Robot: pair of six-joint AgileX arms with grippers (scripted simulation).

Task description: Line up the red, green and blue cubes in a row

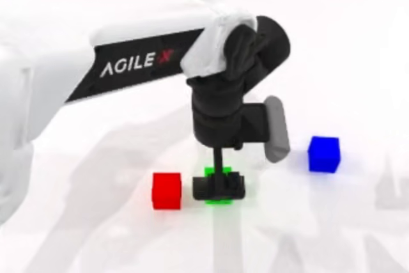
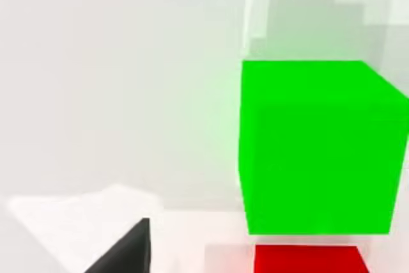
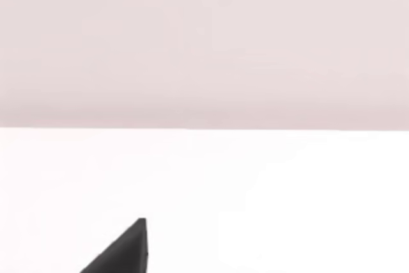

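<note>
The green cube lies on the white table, mostly covered by my left gripper, which stands straight over it, open, with its fingers straddling the cube. The red cube sits just left of the green one with a small gap, roughly in line with it. Further right and a little farther back is the blue cube, standing alone. In the left wrist view the green cube shows large in the right half of the frame, the red cube shows at the edge, and one black finger stays apart from both.
My left arm stretches in from the left over the middle of the table. My right arm is out of the top view; its wrist view shows one black finger, bare table and the back wall.
</note>
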